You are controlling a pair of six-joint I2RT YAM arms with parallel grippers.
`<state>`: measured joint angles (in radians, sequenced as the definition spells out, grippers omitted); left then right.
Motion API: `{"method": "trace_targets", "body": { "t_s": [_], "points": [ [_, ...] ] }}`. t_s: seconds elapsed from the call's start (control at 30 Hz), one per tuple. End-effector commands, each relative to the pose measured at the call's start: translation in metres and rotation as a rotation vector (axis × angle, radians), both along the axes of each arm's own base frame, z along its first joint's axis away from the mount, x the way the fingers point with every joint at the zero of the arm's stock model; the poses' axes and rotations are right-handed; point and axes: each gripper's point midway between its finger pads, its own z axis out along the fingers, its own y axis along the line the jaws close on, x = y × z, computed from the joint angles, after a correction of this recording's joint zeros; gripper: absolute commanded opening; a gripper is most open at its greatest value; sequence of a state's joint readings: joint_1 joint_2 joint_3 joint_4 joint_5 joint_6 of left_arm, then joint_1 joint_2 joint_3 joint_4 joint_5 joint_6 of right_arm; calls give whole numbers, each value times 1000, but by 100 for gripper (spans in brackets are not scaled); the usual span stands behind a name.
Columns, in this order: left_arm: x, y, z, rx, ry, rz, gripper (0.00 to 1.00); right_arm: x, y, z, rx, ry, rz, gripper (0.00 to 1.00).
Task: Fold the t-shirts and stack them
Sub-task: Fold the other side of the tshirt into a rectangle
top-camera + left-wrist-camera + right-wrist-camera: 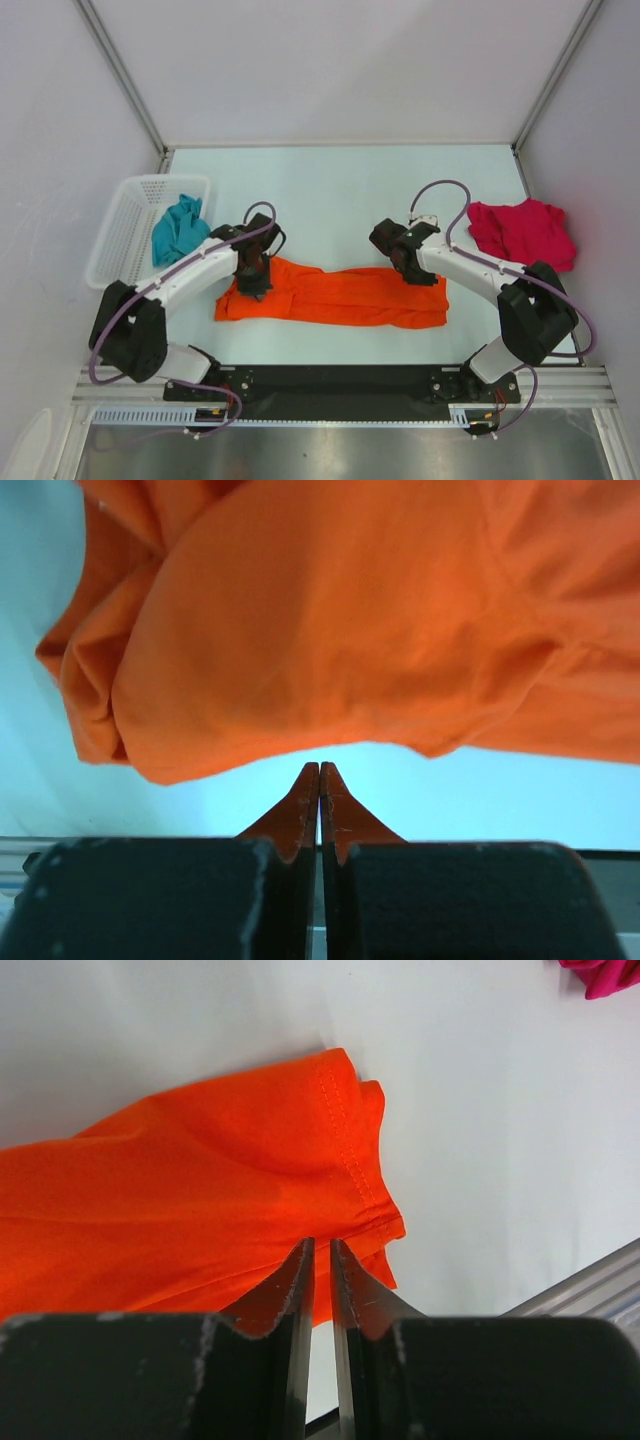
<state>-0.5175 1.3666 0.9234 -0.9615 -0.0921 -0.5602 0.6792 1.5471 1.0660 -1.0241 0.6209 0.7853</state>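
Note:
The orange t-shirt (340, 297) lies folded into a long band across the near middle of the table. My left gripper (252, 275) hovers over its left end, shut and empty; in the left wrist view the fingertips (319, 770) meet just short of the cloth (330, 620). My right gripper (410, 262) is above the shirt's right end, jaws almost together with nothing between them; its tips (320, 1245) sit at the hemmed edge (200, 1190). The crimson t-shirt (522, 232) lies crumpled at the right. The teal t-shirt (178, 230) is in the basket.
A white mesh basket (125, 225) stands at the left edge of the table. White walls enclose the table on three sides. A black and metal rail (340, 385) runs along the near edge by the arm bases.

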Motion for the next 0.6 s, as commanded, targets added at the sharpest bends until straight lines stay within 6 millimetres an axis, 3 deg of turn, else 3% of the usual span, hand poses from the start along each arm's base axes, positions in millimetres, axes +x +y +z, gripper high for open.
{"method": "trace_targets", "body": {
  "t_s": [0.0,0.13,0.23,0.4,0.57],
  "points": [
    [46,-21,13,-18,-93,-4,2,11,-4,14,5,-60,-28,18],
    [77,-37,24,-24,-134,-22,2,24,-4,3,40,-49,-40,18],
    [88,-42,20,-15,-130,-39,2,31,-9,-3,40,-36,-55,18],
    [84,-46,9,-27,-89,-59,2,35,-13,-5,22,-5,-61,18],
    [61,-36,0,-36,-66,-56,2,12,-14,-13,12,39,-57,18]
  ]
}}
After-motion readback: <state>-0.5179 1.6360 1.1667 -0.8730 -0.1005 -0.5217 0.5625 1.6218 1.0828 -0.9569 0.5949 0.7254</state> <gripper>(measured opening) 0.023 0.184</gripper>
